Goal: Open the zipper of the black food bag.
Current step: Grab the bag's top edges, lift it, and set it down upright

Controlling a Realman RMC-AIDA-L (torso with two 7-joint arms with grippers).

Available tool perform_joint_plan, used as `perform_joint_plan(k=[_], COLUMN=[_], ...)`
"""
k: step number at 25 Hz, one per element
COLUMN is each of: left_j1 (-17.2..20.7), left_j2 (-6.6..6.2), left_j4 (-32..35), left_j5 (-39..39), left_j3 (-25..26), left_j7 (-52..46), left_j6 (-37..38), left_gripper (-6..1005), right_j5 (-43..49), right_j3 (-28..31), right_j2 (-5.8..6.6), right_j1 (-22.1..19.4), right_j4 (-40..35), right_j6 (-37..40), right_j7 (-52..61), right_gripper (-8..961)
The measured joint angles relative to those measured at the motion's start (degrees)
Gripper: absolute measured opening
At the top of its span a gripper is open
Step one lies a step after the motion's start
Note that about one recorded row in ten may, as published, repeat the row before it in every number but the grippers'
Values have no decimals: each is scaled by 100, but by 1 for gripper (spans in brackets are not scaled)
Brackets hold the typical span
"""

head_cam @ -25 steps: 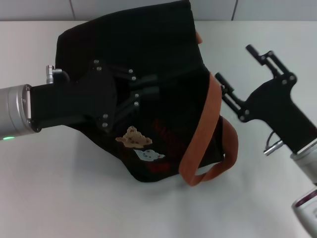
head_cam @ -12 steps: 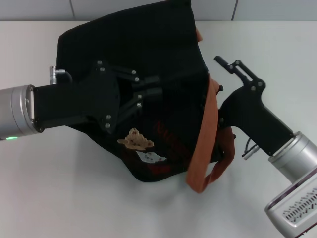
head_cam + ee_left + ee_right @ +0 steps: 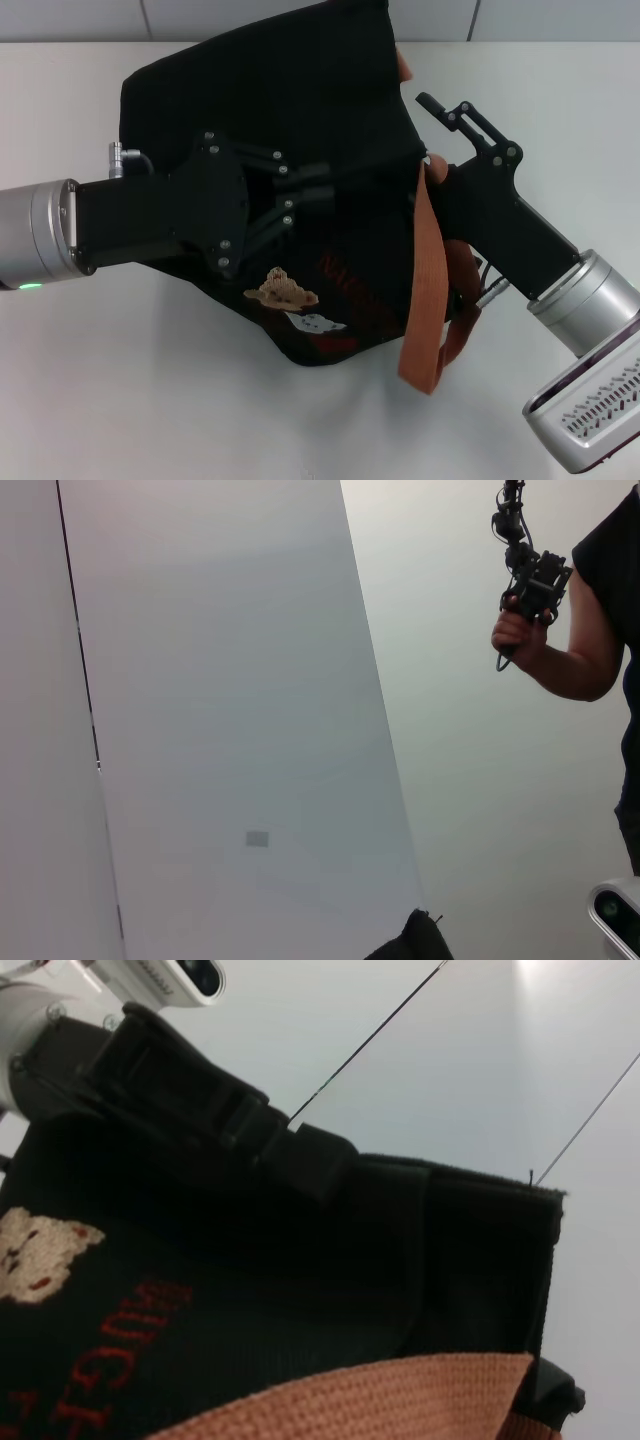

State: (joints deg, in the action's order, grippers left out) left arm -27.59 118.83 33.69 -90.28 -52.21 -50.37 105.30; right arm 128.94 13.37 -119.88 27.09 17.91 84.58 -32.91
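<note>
Black food bag (image 3: 300,120): lying on the white table (image 3: 150,400). Left gripper (image 3: 315,190): fingers closed on its top edge, holding. Right gripper (image 3: 432,140): at strap-side edge, aperture cannot be told. Zipper unseen; next, locate pull.

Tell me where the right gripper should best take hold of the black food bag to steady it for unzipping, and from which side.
Probably the bag's right end panel, approached from the robot's right. The black food bag lies tipped on the table, with the left gripper pinching its top edge. The right gripper sits at that end by the orange strap. The zipper pull is not visible.
</note>
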Motion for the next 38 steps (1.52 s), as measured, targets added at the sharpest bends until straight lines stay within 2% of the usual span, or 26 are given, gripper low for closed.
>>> perform_joint_plan(k=[23,31,38], left_j1=[-54,-218,-252], left_j2=[0,13,17], left_j4=[-99,-158,-213], left_j5=[14,20,27], left_j3=[44,3,0], left_j7=[18,-7,-15], left_j6=[45,85,58], left_gripper=[88,88,88], right_j5=[-33,-7,61], right_j3=[-37,-53,-58], right_j2=[0,0,0], right_j1=[-141,-101,-99], right_j4=[-237,136,223], right_j6=[21,-327,-306], right_j7=[3,-770,-794], right_gripper=[665,665,665])
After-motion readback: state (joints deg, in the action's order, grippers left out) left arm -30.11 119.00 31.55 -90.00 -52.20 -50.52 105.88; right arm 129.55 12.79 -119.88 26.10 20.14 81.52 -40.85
